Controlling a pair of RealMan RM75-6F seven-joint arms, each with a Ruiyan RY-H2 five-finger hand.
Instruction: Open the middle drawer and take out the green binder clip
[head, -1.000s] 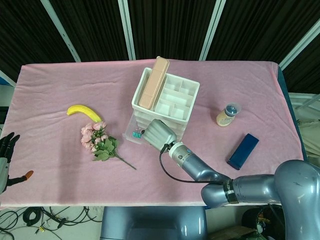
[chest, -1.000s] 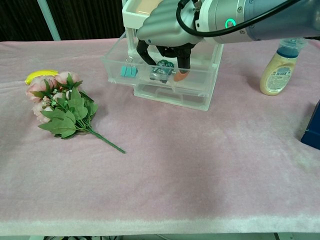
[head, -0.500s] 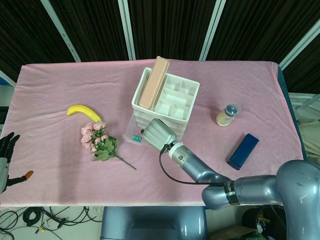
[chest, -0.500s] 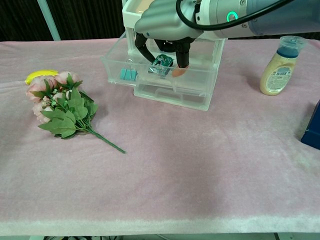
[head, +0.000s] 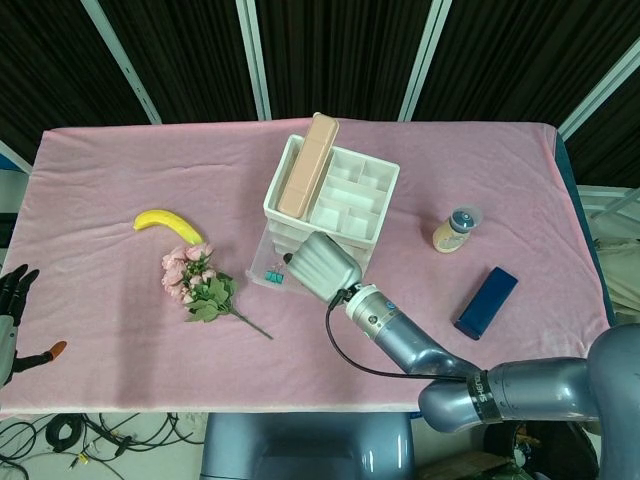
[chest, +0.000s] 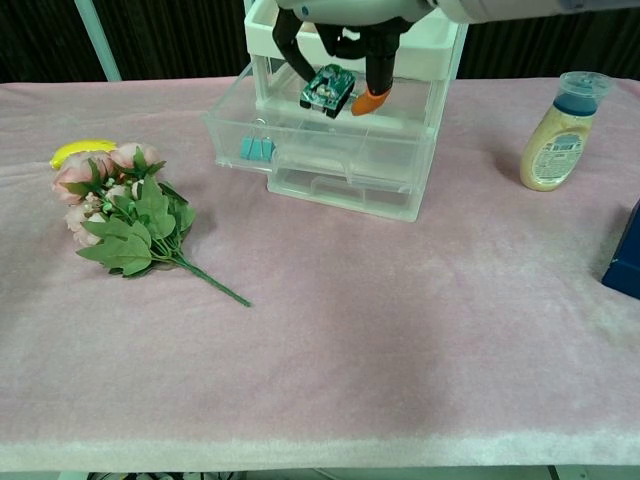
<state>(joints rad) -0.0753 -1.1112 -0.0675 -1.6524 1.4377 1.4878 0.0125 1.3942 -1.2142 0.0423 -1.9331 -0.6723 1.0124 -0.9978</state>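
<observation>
A soft, matt pink cloth (chest: 400, 350) with a faint nap covers the table, and on it the drawer unit (chest: 340, 160) looks like clear, glossy plastic below an opaque white plastic tray (head: 345, 195). The right arm (head: 500, 390) is smooth grey metal with a satin sheen, its right hand (chest: 340, 30) cased in a pale shell with dark fingers (chest: 287, 38) and an orange rubbery-looking tip. The bottle (chest: 553, 135) is shiny plastic, the banana (head: 165, 222) smooth, and the flowers (chest: 120, 210) look like fabric and matt plastic leaves.
</observation>
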